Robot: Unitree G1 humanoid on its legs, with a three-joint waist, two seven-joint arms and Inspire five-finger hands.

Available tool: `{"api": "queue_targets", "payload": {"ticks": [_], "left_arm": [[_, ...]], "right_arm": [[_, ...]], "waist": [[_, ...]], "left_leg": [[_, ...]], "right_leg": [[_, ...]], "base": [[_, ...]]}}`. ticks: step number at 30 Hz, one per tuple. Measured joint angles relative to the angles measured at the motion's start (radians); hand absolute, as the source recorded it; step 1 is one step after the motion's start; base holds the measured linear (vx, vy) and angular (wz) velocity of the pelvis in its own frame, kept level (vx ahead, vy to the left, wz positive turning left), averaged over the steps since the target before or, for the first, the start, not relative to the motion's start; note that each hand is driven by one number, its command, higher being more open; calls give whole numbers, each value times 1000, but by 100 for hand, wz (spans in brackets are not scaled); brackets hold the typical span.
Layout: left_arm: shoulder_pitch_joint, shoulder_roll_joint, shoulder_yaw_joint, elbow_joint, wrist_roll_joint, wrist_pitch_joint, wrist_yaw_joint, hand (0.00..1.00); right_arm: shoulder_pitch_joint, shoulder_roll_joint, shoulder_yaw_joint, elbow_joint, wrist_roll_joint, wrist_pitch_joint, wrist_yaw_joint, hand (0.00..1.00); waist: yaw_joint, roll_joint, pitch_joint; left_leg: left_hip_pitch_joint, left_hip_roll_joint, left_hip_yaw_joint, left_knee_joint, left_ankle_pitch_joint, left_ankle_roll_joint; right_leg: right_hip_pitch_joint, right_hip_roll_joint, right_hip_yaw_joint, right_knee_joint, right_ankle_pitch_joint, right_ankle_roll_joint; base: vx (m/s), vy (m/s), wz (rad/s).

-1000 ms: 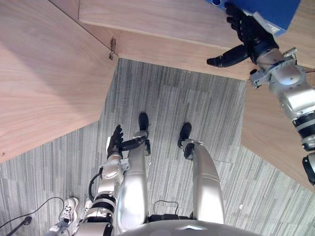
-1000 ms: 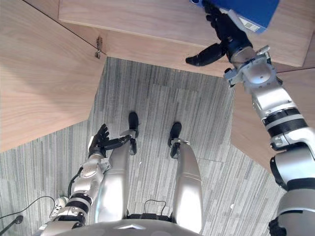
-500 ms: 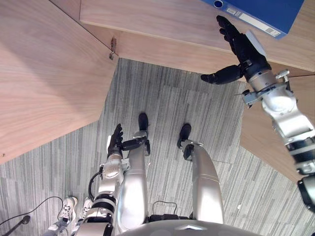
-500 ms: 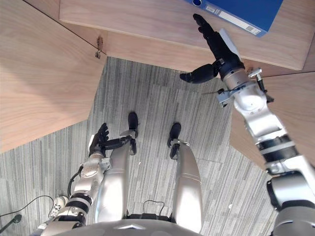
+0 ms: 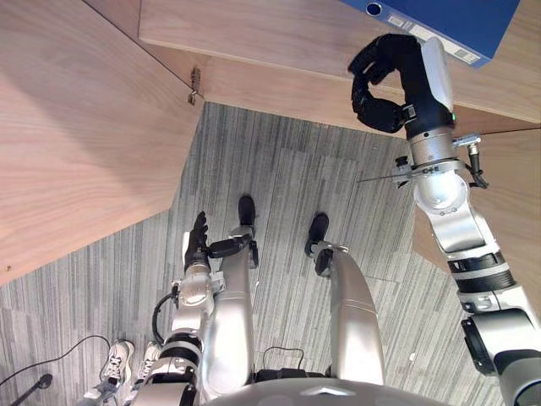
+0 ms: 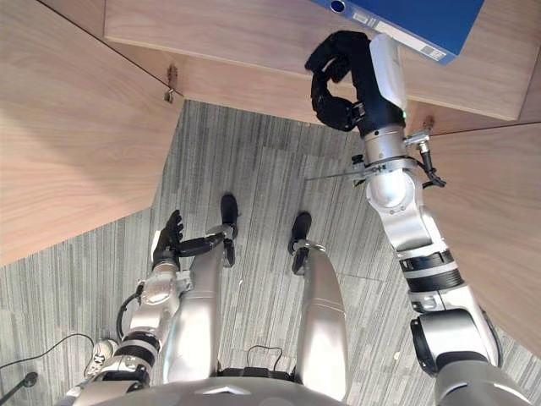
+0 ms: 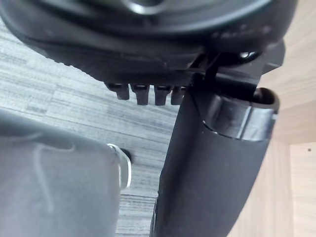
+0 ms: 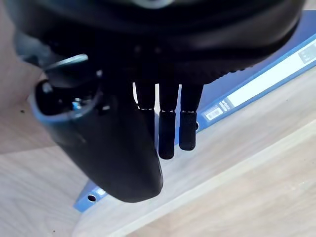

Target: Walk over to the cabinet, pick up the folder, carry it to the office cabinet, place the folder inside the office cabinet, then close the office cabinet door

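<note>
The blue folder (image 5: 448, 25) lies flat on the wooden cabinet shelf (image 5: 279, 34) at the far right; its white spine label faces me (image 8: 266, 81). My right hand (image 5: 393, 80) hovers just in front of the folder's spine, apart from it. Its fingers (image 8: 167, 133) are curled toward the thumb and hold nothing. My left hand (image 5: 199, 241) hangs low beside my left leg with straight fingers (image 7: 148, 94), empty.
An open wooden cabinet door (image 5: 76, 127) stands at the left, with a metal hinge (image 5: 193, 83) at its inner corner. Another wooden panel (image 6: 499, 228) rises at the right. Grey striped carpet (image 5: 279, 186) lies between them. A person's shoes (image 5: 114, 364) show at the lower left.
My right hand has drawn back off the folder toward me and curled its fingers from straight. The folder stays on the shelf. The left hand has not moved.
</note>
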Motion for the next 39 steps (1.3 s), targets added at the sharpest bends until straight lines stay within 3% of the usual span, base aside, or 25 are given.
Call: {"api": "queue_targets", "payload": {"ticks": [8,22,39], "left_arm": [[-9,-4,15,-29,-6,-4,23,100],[-17,-6,46,-67,-45,-26,39,100],[-18,-18,45,-95,-76,-34,76,100]], "right_arm": [[-145,2,0,146,-4,52,-45,0],[-437,-56,0,467,59,93,-53,0],[-624,-87,3,680,100,111,-93,0]], "waist": [[0,0,0],[3,0,0],[-4,2,1]], "left_leg": [[-76,2,-6,47,-10,7],[-168,-4,-11,88,-15,14],[-216,-20,-12,93,-6,26]], "right_leg": [[-63,-1,-1,29,-1,1],[-146,-13,-6,63,-1,2],[-186,-37,-18,72,3,7]], "base": [[0,0,0],[0,0,0],[-13,-5,2]]}}
